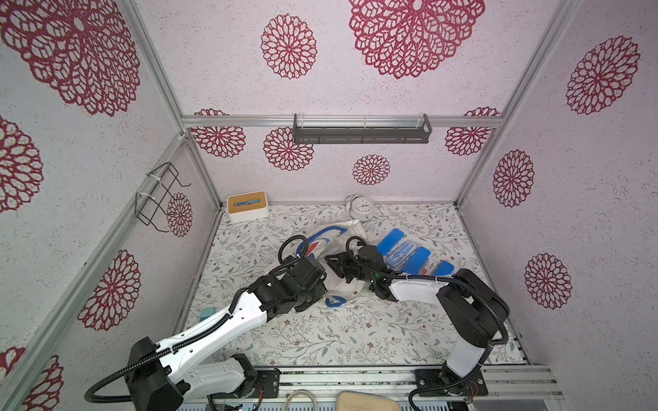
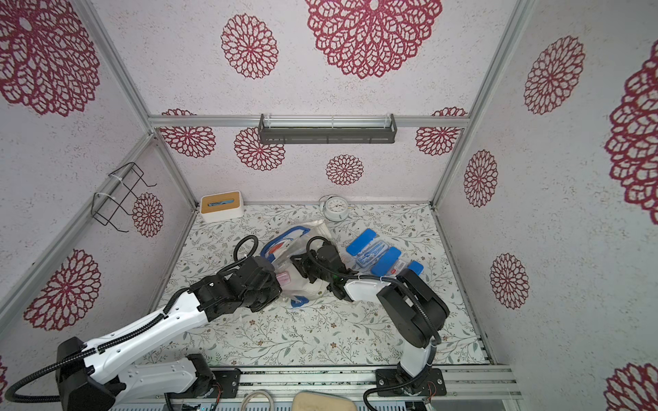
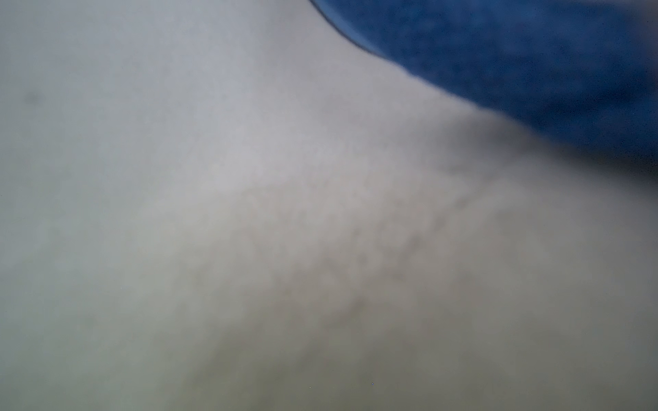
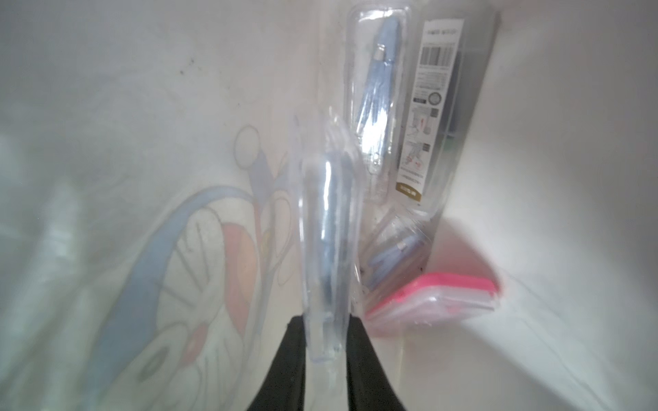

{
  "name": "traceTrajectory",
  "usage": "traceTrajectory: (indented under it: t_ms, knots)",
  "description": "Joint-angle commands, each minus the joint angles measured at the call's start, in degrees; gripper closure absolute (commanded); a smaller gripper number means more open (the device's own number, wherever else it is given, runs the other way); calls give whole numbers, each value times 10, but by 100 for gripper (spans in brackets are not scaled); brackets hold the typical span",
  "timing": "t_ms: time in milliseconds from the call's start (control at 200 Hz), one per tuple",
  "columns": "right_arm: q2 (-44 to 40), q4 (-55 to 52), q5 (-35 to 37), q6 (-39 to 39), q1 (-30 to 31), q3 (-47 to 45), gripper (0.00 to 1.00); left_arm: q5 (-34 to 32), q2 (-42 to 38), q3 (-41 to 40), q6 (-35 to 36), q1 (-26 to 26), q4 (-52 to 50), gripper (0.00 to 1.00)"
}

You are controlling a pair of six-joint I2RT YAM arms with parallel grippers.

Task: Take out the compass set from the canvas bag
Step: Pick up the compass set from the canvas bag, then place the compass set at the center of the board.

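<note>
Floral mat (image 1: 320, 331), crumpled off-white canvas bag (image 1: 343, 284)

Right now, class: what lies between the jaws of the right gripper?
The right wrist view shows it: the clear plastic edge of the compass set, clamped by the right gripper inside the canvas bag.

barcode label (image 4: 437, 89) on clear case (image 4: 379, 167), print unreadable

The off-white, blue-handled canvas bag (image 1: 343, 284) is laid crumpled on the worktop (image 1: 320, 338). A clear-cased blue compass set (image 4: 379, 106) is seen inside it.
</note>
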Motion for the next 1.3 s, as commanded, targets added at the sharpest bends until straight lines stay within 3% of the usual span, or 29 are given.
traceTrajectory:
  t_ms: [0, 265, 655, 871, 1296]
  knots:
    - [-62, -28, -16, -52, -28, -10, 80, 6, -1, -1, 8, 17, 16, 100]
    - [-200, -130, -64, -118, -87, -39, 80, 22, 3, -6, 18, 41, 27, 100]
    - [-413, -473, -209, -318, -311, -103, 80, 36, -3, 4, 38, 72, 16, 100]
    - [-447, -550, -230, -396, -385, -204, 80, 41, 0, 12, 44, 78, 10, 100]
    - [-452, -560, -209, -453, -427, -290, 80, 44, -7, 14, 46, 79, 0, 100]
